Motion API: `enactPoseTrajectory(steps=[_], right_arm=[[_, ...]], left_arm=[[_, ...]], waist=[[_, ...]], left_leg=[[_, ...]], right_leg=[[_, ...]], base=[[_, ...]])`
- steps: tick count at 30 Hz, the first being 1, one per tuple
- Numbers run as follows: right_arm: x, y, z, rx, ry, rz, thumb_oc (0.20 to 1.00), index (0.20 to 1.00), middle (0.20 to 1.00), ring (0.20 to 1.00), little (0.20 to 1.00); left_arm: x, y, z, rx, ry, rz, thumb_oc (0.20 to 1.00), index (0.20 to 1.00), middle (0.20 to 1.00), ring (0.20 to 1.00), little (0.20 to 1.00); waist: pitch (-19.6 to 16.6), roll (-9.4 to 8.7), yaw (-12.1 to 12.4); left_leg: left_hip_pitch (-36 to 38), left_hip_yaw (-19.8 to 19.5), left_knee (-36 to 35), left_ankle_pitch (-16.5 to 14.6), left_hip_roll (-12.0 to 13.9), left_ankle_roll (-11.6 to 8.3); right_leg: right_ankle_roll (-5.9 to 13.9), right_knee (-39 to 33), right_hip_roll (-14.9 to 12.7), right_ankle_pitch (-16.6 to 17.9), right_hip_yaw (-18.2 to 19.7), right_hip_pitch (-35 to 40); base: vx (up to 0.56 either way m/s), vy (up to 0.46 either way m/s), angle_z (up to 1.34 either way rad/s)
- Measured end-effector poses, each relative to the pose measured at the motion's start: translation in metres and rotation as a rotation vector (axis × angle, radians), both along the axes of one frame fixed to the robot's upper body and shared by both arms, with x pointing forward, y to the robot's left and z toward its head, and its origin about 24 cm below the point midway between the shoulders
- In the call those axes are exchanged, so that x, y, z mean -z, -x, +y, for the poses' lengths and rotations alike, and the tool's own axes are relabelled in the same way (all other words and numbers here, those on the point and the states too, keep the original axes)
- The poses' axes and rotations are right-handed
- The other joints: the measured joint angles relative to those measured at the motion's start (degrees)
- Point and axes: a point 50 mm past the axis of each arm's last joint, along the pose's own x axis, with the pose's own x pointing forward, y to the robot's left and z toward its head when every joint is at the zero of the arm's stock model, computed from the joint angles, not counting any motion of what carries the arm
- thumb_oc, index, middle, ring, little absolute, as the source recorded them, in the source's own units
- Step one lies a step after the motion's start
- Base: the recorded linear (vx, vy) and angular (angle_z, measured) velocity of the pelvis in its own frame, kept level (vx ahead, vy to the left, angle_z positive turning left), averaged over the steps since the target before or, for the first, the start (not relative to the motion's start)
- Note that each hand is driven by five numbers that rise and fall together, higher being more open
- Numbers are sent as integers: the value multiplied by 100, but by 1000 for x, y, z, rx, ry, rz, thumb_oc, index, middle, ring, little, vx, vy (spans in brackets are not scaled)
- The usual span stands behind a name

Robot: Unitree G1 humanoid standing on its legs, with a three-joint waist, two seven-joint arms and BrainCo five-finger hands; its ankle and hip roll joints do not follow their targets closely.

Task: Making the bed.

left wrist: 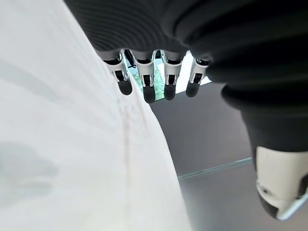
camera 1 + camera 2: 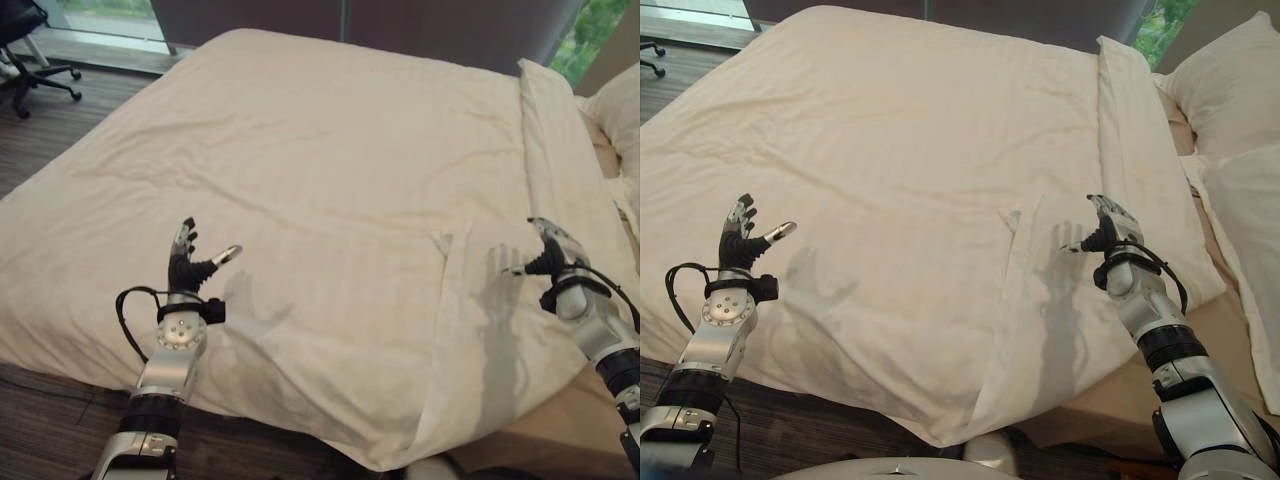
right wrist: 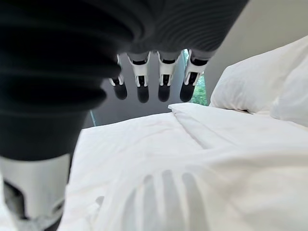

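White duvet (image 2: 300, 170), no readable print

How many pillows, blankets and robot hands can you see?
Pillows: 2, upper pillow and lower pillow
Duvet: 1, white duvet
Robot hands: 2, left hand and right hand, both open above the duvet
Total: 5

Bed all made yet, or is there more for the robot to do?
Mostly done: the white striped duvet lies spread over the mattress, its top edge folded back near the white pillows. Nothing is in hand: the left hand and right hand hover open above it. Left: the flipped-over corner fold at the near edge and some wrinkles.
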Motion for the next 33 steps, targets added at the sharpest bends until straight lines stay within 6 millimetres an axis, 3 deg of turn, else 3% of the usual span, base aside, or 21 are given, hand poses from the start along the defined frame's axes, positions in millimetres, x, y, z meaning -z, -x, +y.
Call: enactPoseTrajectory(steps=[3,5,8,13,20,26,29,32,33], right_arm=[[-7,-6,6,-30,28,-14,1000,1000,1000,1000,1000],[-16,-12,13,-55,38,-38,1000,1000,1000,1000,1000],[-15,-13,13,-55,43,-31,1000,1000,1000,1000,1000],[-24,-21,9,-28,65,-37,1000,1000,1000,1000,1000],[-62,-39,23,-60,101,-157,1000,1000,1000,1000,1000],[-65,-43,22,-46,110,-160,1000,1000,1000,1000,1000],[-58,-43,13,-5,123,-132,1000,1000,1000,1000,1000],[-69,-48,5,45,109,-153,1000,1000,1000,1000,1000],[-70,-49,3,55,118,-147,831,831,831,831,831]], left_arm=[[6,3,1,-5,2,27,1000,1000,1000,1000,1000],[6,3,1,-4,2,28,1000,1000,1000,1000,1000],[6,2,-1,3,1,25,1000,1000,1000,1000,1000],[2,-8,-6,20,-4,21,1000,1000,1000,1000,1000],[-2,-15,-2,-3,28,15,1000,1000,1000,1000,1000],[1,-16,-2,-8,24,29,1000,1000,1000,1000,1000],[4,-22,-3,-8,42,52,1000,1000,1000,1000,1000],[-5,-33,-3,-18,38,38,1000,1000,1000,1000,1000],[-7,-35,-2,-24,35,40,1000,1000,1000,1000,1000]], waist=[[99,166,87],[142,383,85],[165,526,89],[193,601,41],[243,706,74],[307,799,104],[418,936,107],[578,1068,96],[611,1102,93]], left_leg=[[-21,-7,-2,9,38,14],[-76,-20,-4,15,69,20],[-116,-37,-1,31,140,21],[-312,-147,0,98,168,56],[-411,-147,0,127,233,31],[-654,-167,1,201,304,-53],[-796,-179,1,250,333,-53],[-1055,-163,1,329,314,-46],[-1118,-152,1,351,313,-46]], right_leg=[[-5,-2,34,2,-3,-15],[-13,-1,64,6,-19,-50],[-45,19,131,-7,-64,-64],[-69,26,150,-8,-169,-191],[-121,26,213,-15,-176,-291],[-177,26,275,9,-200,-514],[-191,26,308,16,-211,-638],[-260,29,287,93,-196,-917],[-275,29,288,113,-184,-991]], base=[[79,-103,3],[88,-138,2],[40,-121,3],[31,-113,9],[14,-98,1],[-10,-87,1],[-82,-108,1],[-85,-36,-2],[-95,-29,-5]])
